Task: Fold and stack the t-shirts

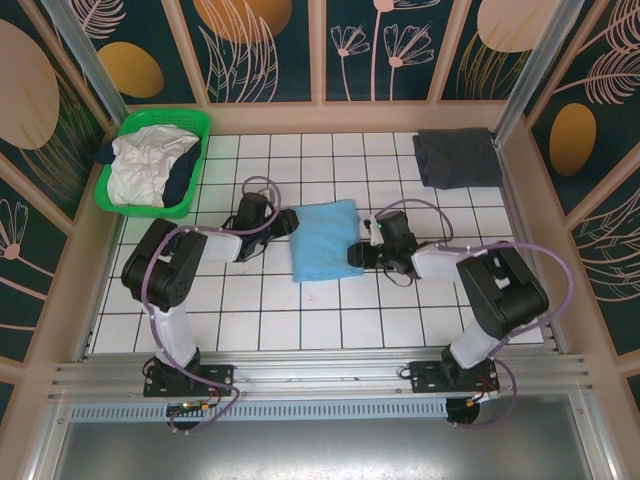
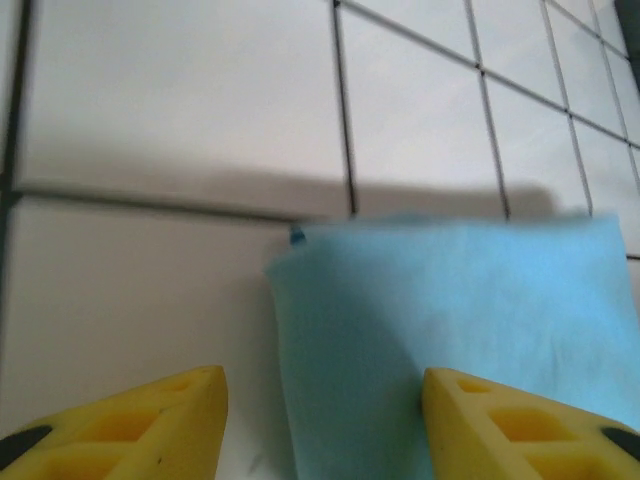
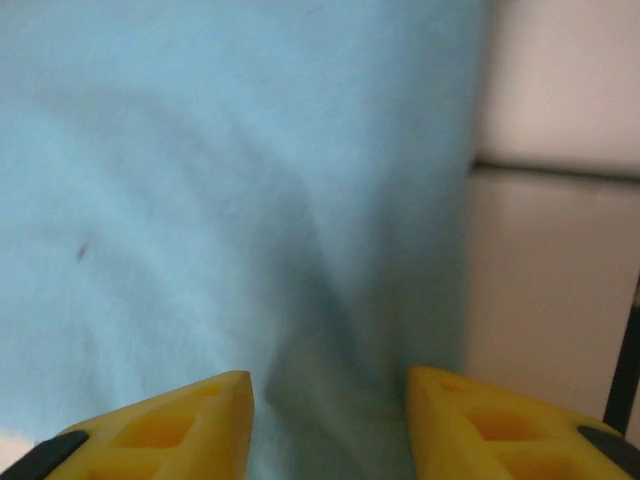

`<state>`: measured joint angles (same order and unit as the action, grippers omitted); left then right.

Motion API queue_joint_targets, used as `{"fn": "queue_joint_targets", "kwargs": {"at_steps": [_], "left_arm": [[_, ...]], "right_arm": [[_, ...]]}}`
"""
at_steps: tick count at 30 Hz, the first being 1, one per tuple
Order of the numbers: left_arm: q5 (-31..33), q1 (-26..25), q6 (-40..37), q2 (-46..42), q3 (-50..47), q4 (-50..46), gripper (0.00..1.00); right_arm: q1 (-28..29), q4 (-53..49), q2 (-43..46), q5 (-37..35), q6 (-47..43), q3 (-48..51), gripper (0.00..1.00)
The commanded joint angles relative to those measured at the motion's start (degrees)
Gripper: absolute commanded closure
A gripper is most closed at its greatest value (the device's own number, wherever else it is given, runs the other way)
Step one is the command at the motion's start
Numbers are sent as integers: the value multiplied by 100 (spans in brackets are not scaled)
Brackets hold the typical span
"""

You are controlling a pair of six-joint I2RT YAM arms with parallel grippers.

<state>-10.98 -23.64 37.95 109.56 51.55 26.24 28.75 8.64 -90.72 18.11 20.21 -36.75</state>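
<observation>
Left pincer [image 2: 322,385], right pincer [image 3: 328,380] open at blue t-shirt [image 1: 325,240] opposite edges

Green basket [image 1: 170,120] far-left corner; white tiled table [image 1: 300,320]; floral walls [image 1: 270,50].

I see a white tiled table [image 1: 330,310] with dark grid lines. A folded light blue cloth t-shirt [image 1: 325,240] lies flat on it between the left gripper [image 1: 288,222] and the right gripper [image 1: 357,257]. Well beyond the right gripper lies a folded dark grey t-shirt [image 1: 457,158]. Beyond the left gripper stands a green plastic basket [image 1: 198,165].
</observation>
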Motion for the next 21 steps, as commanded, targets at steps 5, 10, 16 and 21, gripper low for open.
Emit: {"fn": "queue_joint_targets", "kwargs": {"at_steps": [5,10,16,21], "left_arm": [[-271,7,-526,365,918,-499,44],[-6,52,-640,-58,452,-551,40],[-23,53,-609,-88,173,-577,39],[43,52,-665,-115,206,-716,38]], "right_arm": [[-503,297,1217,-232,526,529,28],[-613,510,391,-70,679,-116,24],[-433,114,-670,-349,516,-1018,31],[-58,-784,-1340,-726,539,-1662,40]]}}
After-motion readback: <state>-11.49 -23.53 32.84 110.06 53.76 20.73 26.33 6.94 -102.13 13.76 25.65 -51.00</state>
